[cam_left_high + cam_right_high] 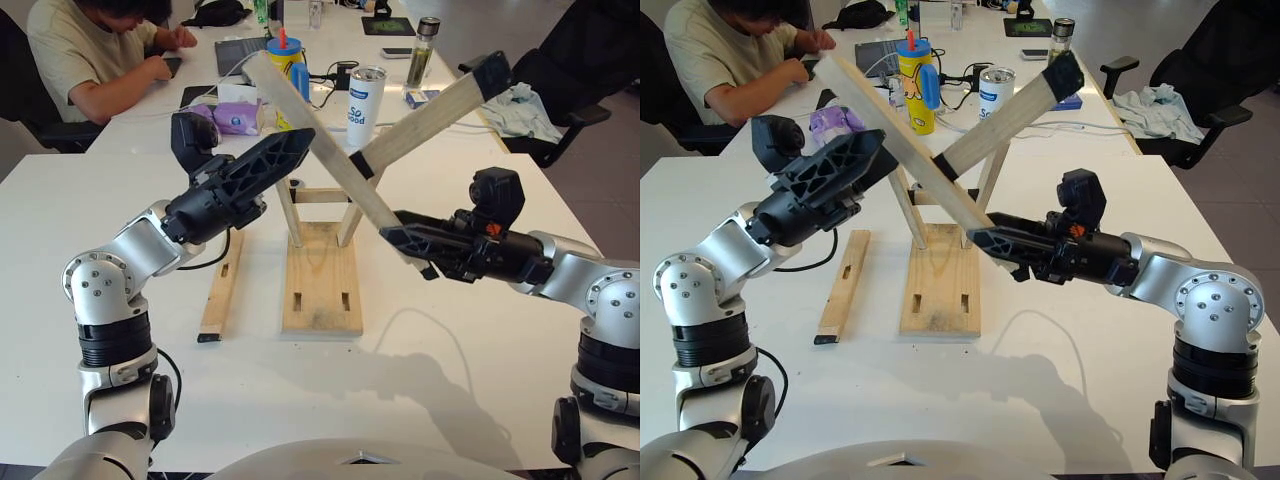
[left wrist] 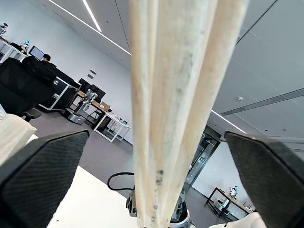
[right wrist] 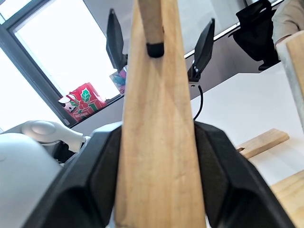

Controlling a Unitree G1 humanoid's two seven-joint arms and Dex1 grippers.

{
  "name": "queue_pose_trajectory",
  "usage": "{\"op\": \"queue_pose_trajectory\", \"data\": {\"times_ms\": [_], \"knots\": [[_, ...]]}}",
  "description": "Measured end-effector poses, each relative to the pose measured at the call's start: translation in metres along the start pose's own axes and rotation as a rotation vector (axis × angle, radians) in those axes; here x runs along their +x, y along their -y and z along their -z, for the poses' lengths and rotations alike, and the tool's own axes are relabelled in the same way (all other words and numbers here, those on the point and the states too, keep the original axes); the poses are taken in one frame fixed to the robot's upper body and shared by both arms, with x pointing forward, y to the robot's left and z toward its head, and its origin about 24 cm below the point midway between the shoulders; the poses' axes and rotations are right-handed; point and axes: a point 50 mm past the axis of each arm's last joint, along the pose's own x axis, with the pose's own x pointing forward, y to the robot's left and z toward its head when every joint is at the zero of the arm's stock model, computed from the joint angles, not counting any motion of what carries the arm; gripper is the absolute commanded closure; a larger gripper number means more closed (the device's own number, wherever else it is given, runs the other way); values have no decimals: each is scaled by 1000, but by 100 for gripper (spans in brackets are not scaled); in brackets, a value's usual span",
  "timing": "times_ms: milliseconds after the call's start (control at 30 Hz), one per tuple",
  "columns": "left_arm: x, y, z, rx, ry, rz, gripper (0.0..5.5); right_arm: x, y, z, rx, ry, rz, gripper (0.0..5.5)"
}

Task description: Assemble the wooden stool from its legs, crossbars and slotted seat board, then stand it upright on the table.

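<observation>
Spanning the scene, white tabletop (image 1: 460, 340) carries all the stool parts but two legs. Seat (image 1: 322, 285) lies flat at the middle, slots up. Left upright (image 1: 290, 215) and right upright (image 1: 349, 220) stand on its far end, tilted away from each other, with a crossbar (image 1: 320, 195) between them near the top. Plank (image 1: 222, 285) lies flat just left of the seat, parallel to it and not touching.

Leg (image 1: 320, 140) hangs in the air over the seat's far end, slanting from high on the left down to low on the right. Second leg (image 1: 430, 115), with a black cap at each end, slants the other way, up to the right. Its lower cap sits against the first leg where the two cross. Cannot tell what holds the second leg.

Right claw (image 1: 400, 240) is clamped on the leg's low end, fingers (image 3: 102, 161) pressed to both sides of the wood. Left claw (image 1: 300, 142) sits up the leg from the crossing with its fingers (image 3: 114, 42) spread apart on either side of the leg, a gap showing on each side in the left wrist view.

Cup (image 1: 367, 95) and yellow bottle (image 1: 285, 55) stand on the desk behind.
</observation>
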Motion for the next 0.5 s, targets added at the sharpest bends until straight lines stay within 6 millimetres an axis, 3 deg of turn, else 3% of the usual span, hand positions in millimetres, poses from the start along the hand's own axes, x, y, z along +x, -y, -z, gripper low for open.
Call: {"op": "queue_pose_trajectory", "data": {"times_ms": [500], "knots": [[-6,7,3,-6,-148,12,306,-4,-5,13,39,-92,-20,345]]}}
